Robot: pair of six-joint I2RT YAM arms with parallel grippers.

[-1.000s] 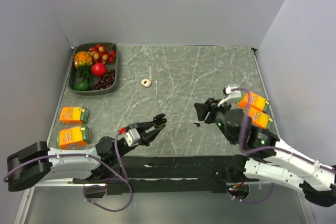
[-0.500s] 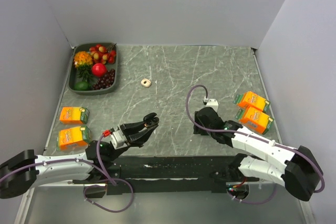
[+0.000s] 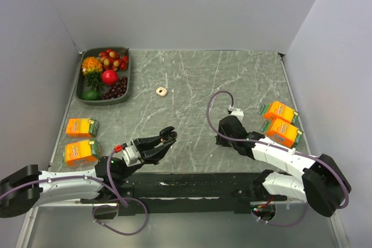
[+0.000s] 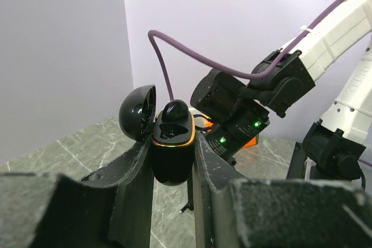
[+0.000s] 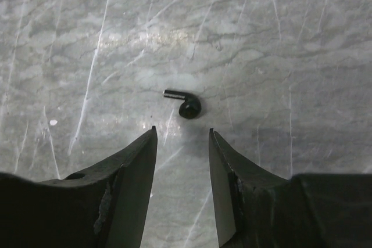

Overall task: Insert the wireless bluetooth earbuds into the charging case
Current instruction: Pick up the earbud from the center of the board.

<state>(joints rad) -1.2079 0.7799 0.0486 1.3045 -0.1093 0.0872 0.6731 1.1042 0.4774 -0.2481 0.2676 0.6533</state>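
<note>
My left gripper is shut on the glossy black charging case and holds it above the table with its lid open. One black earbud sits in the case. In the top view this gripper is left of centre near the front. The other earbud, bean-like with a short stem, lies on the marble just ahead of my right gripper. That gripper is open and empty, its tips apart on either side short of the earbud. In the top view the right gripper points down and hides that earbud.
A grey tray of fruit stands at the back left. A beige ring lies mid-table. Two orange cartons sit at the left edge and two more at the right. A pale speck lies on the marble.
My right arm swung down from beside the right cartons to hover low over the earbud on the table. My left gripper drew back slightly left with the case.
</note>
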